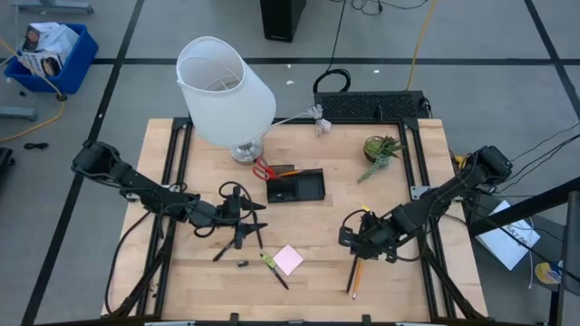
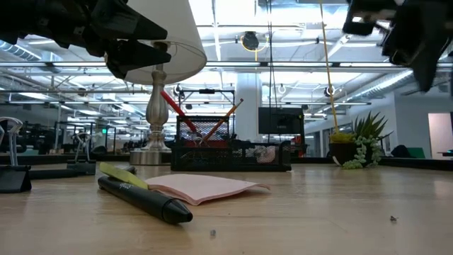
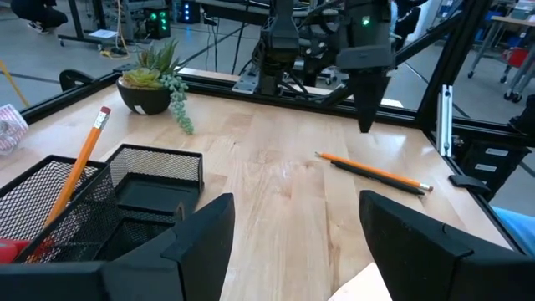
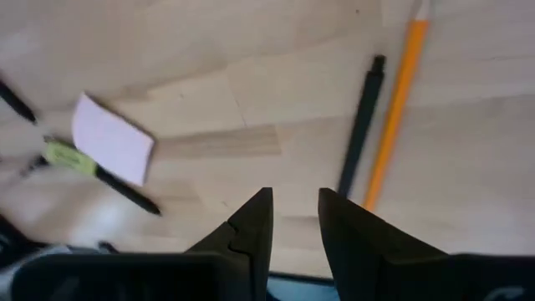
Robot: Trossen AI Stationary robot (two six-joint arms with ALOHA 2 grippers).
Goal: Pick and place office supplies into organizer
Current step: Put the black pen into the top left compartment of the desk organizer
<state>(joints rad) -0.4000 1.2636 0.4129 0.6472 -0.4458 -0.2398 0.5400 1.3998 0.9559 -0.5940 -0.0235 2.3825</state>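
The black mesh organizer [image 1: 295, 186] [image 3: 125, 188] stands mid-table; the red-handled scissors [image 1: 263, 168] and one orange pencil [image 3: 79, 171] lean in it. A pink sticky-note pad [image 1: 289, 260] [image 4: 113, 138], a yellow-green marker [image 1: 268, 261] and a black pen [image 2: 141, 198] lie near the front edge. An orange pencil [image 4: 397, 100] and a dark one [image 4: 359, 125] lie side by side at front right. My left gripper [image 1: 252, 214] [image 3: 297, 242] hovers open, left of the organizer, above black pens [image 1: 237, 237]. My right gripper [image 1: 356, 238] [image 4: 294, 209] hangs above the pencil pair, fingers narrowly apart and empty.
A white-shaded lamp [image 1: 225, 91] stands at the back left, just behind the organizer. A small potted plant [image 1: 381, 149] sits at the back right. A tiny black bit [image 1: 243, 264] lies left of the marker. Bare wood shows between the organizer and the pad.
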